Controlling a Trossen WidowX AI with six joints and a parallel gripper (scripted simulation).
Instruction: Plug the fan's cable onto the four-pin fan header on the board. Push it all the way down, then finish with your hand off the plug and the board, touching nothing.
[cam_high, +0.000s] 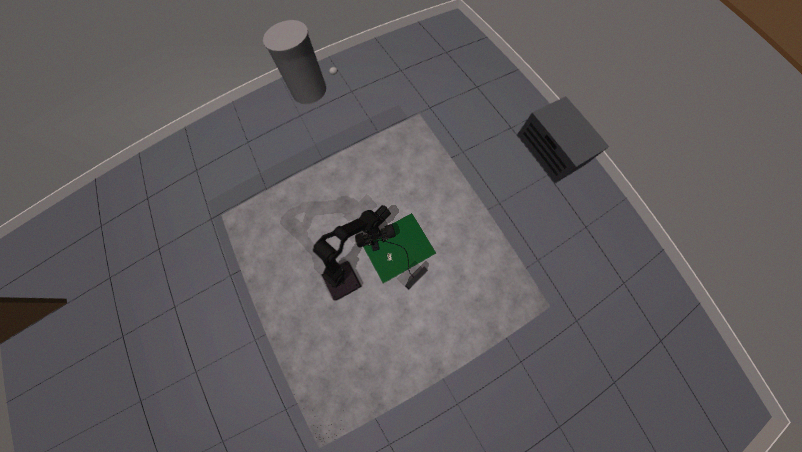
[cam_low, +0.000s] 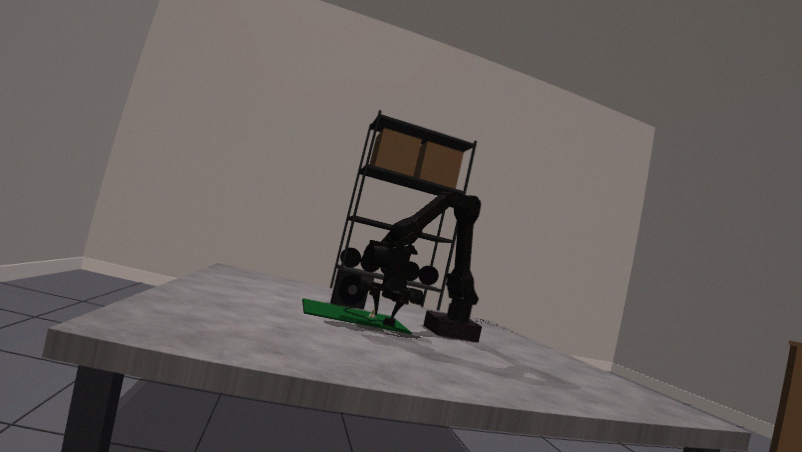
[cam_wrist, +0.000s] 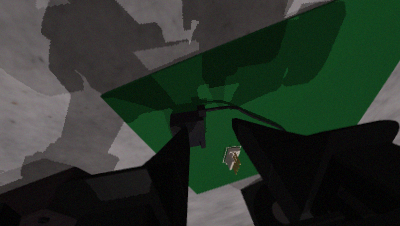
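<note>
Jaws of the gripper (cam_high: 376, 240) (cam_low: 384, 316) (cam_wrist: 211, 124) are spread partway, nothing pinched. Dark plug (cam_low: 388, 321) (cam_wrist: 197, 126) is at the near-arm part of the green board (cam_high: 414, 241) (cam_low: 322, 309) (cam_wrist: 370, 65), by one fingertip; that finger partly covers it, contact unclear. Plug is lost under the gripper from the top. Pale header (cam_high: 389, 255) (cam_low: 371, 314) (cam_wrist: 232, 153) stands on the board, apart from the plug, pins too small to count. Cable (cam_high: 407, 255) (cam_wrist: 250, 114) crosses the board, partly hidden by a finger in the wrist view, toward the upright fan (cam_high: 416, 276) (cam_low: 352, 289) just beyond the board's edge. Arm base (cam_high: 354, 284) (cam_low: 470, 333) is beside the board. Mottled grey table (cam_high: 449, 336) (cam_low: 252, 359) (cam_wrist: 30, 120) extends past the board on every side, wide margins to its edges. Beyond, tiled floor (cam_high: 589, 269) (cam_low: 33, 387); shelf rack (cam_low: 473, 168) behind the board, lower part blocked by the arm.
</note>
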